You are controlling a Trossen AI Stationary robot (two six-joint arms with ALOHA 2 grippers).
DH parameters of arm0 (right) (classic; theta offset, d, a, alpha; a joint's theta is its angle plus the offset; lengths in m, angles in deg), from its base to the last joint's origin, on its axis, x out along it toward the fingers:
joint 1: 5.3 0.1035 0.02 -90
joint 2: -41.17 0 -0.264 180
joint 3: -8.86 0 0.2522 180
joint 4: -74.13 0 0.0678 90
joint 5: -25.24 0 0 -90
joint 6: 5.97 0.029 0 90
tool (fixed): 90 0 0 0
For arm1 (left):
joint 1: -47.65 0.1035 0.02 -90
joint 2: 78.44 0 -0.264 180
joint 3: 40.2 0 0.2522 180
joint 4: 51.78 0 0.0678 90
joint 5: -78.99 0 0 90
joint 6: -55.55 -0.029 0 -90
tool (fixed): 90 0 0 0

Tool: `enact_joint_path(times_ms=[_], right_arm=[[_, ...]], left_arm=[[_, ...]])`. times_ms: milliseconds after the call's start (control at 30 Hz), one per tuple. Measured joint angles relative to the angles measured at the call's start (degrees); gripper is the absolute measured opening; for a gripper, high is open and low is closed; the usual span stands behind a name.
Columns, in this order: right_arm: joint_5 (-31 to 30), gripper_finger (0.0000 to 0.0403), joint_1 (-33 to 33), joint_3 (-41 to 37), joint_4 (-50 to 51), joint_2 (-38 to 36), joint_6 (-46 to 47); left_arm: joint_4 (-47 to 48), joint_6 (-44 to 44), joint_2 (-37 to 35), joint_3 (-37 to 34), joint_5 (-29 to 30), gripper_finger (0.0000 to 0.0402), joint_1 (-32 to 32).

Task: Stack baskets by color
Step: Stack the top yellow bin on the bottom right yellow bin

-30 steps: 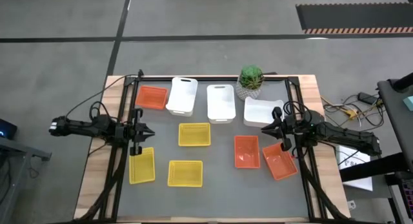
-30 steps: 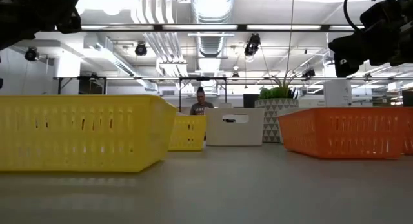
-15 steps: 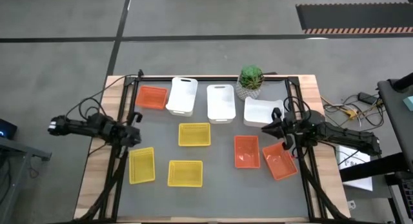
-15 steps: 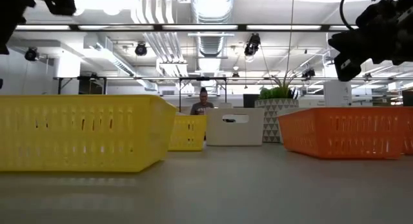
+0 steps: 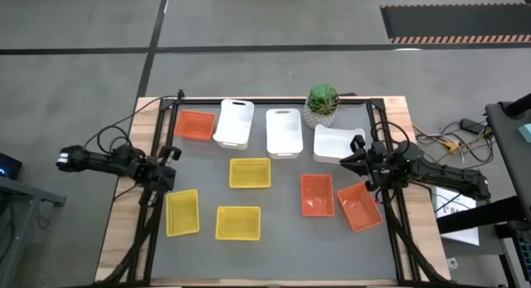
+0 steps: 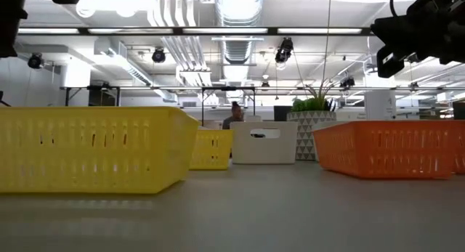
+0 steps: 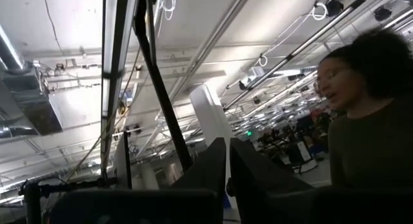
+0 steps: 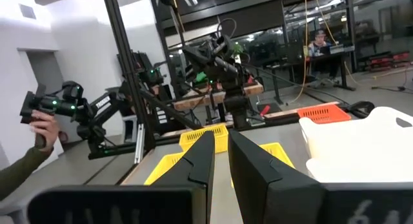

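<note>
Nine baskets lie unstacked on the grey desk (image 5: 282, 255). Along the far edge sit an orange basket (image 5: 194, 124), then two white baskets (image 5: 234, 123) (image 5: 284, 132) side by side, then the potted plant (image 5: 322, 104), and a third white basket (image 5: 335, 144) tilted just in front of the plant. In the middle lies a yellow basket (image 5: 250, 173); nearer the front edge are two more yellow ones, one on the left (image 5: 182, 212) and one beside it toward the centre (image 5: 238, 222). On the right lie two orange baskets, one (image 5: 317, 194) squarely placed and the other (image 5: 359, 207) turned at an angle, close together. The left tool (image 5: 168, 173) hangs above the desk's left edge, just behind the left yellow basket, its fingers (image 7: 210, 166) pressed shut and holding nothing; its wrist camera looks up at the ceiling and catches a person (image 7: 368, 133) close by. The right tool (image 5: 347, 160) hovers over the right side, above the near edge of the third white basket and behind the angled orange one. Its fingers (image 8: 201, 161) stand nearly together with only a thin gap between them and nothing in it. From desk level the left yellow basket (image 6: 91, 149) fills the foreground, an orange one (image 6: 385, 148) sits on the right, and a white one (image 6: 263, 141) stands farther back with the plant (image 6: 311, 128).
</note>
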Motion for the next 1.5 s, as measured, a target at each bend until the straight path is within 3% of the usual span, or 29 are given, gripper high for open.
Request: enact_joint_path(times_ms=[133, 267, 467, 533, 833, 1000, 1167, 1400, 1500], right_arm=[[-0.03, 0.0038, 0.00, 0.00, -0.04, 0.00, -0.04], [-9.90, 0.0038, 0.10, 0.00, -6.07, 0.80, -5.25], [-10.50, 0.0038, 1.40, 0.00, -18.69, 6.84, -7.72], [-10.47, 0.0038, 2.32, 0.00, -22.86, 10.07, -9.11], [-10.50, 0.0038, 3.67, 0.17, -44.84, 25.91, -16.22], [-10.65, 0.0038, 4.35, 4.25, -45.81, 33.76, -16.54], [-13.33, 0.0038, 9.69, 10.19, -45.71, 43.47, -19.10], [-21.99, 0.0038, 18.55, 20.92, -41.82, 55.13, -23.44], [-24.12, 0.0038, 20.87, 27.45, -32.12, 58.55, -23.48]], left_arm=[[-2.43, 0.17, 0.87, 0.00, 0.03, 0.0006, 0.00], [-3.13, 4.71, 1.82, 0.00, 2.39, 0.0006, -0.02], [-4.07, 7.61, 4.59, 0.19, 24.63, 0.0006, 0.00], [-3.12, 7.71, 6.75, 0.93, 28.41, 0.0006, 0.00], [-2.72, 10.82, 18.03, 8.29, 28.97, 0.0006, -0.04], [-2.66, 12.16, 24.16, 9.18, 28.99, 0.0006, -0.04], [-2.01, 12.16, 28.93, 8.71, 31.08, 0.0006, 0.00], [-2.74, 10.59, 28.83, 8.80, 35.50, 0.0006, 0.00], [-3.16, 8.94, 26.99, 8.83, 35.51, 0.0006, 0.00]])
